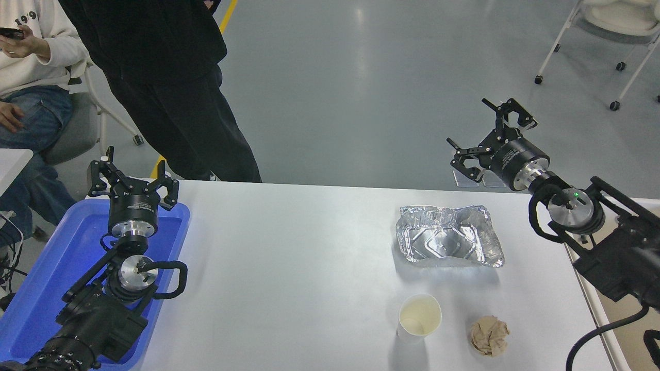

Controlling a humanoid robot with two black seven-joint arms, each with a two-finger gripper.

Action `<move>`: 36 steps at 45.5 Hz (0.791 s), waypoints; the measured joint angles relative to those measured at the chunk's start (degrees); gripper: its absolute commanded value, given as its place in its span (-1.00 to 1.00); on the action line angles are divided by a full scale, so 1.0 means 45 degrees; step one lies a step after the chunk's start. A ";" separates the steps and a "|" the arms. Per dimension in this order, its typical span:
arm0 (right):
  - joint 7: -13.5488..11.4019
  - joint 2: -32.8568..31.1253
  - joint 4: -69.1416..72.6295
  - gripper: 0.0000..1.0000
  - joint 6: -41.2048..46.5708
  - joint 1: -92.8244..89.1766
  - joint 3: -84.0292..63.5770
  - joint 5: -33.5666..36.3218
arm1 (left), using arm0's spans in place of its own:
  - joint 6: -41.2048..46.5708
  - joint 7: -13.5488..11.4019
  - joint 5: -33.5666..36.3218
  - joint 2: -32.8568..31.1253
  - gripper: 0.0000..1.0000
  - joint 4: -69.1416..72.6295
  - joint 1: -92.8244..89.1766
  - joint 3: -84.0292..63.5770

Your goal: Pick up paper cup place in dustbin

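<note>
Two black arms reach over the white table [289, 247]. The left gripper [133, 178] is parked at the lower left, above the far end of a blue plastic tray [46, 278]; its fingers are spread apart and hold nothing. The right gripper [490, 131] comes in from the right edge and hangs in the air beyond the far edge of the table, over the grey floor. Its fingers are wide open and it has hold of nothing.

The paper cup [419, 318] stands upright near the front edge of the table, at the right of the middle, with its cream inside visible. It is well apart from the right gripper. Just beside the cup, on its right, lies a crumpled brown paper ball [489, 336]; the two do not touch. Farther back on the table, between the cup and the right gripper, lies a crinkled silver foil tray [447, 236].

Only a narrow beige strip of the dustbin [613, 319] shows at the right edge of the table, partly hidden behind the right arm.

At the far left, a person in black clothes [170, 77] stands behind the table, and a seated person in a white top [36, 46] holds a phone.
</note>
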 measured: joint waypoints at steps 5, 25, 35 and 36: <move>-0.0011 -0.0666 0.0460 1.00 -0.0143 0.0662 -0.1161 -0.0136 | 0.0000 0.0000 0.0000 0.0000 0.98 0.0000 0.0000 0.0001; 0.0015 -0.3167 0.2830 1.00 -0.0340 0.7933 -1.1388 -0.0072 | -0.0001 -0.0001 0.0002 0.0000 0.98 -0.0001 0.0000 0.0015; 0.0027 -0.3300 0.4795 1.00 -0.0293 1.1773 -1.5736 -0.0380 | -0.0001 0.0000 0.0003 0.0000 0.98 0.0001 0.0001 0.0019; 0.0028 -0.3265 0.4989 1.00 -0.0290 1.2075 -1.6020 -0.0448 | -0.0001 -0.0001 0.0003 0.0000 0.98 0.0000 0.0001 0.0019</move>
